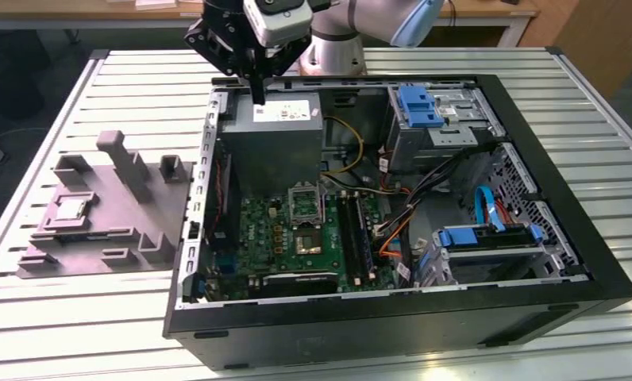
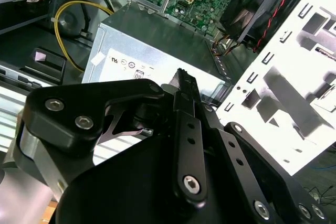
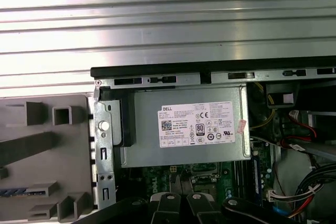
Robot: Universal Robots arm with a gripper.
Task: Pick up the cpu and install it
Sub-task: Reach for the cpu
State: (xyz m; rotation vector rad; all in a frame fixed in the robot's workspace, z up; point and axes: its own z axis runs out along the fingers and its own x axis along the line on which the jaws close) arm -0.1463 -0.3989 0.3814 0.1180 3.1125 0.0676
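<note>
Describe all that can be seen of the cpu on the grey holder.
The cpu is a small, thin, flat square with a silvery-beige, metal-looking top. It lies flat in a recess of the grey holder, at the exterior view's left of the open computer case. Only the holder touches it; the gripper is well apart from it, above the power supply inside the case.

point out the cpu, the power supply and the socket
cpu (image 1: 71,209): exterior view, middle of its metal top
power supply (image 3: 195,125): first wrist view, on its white label
socket (image 1: 303,202): exterior view, its dark middle
</note>
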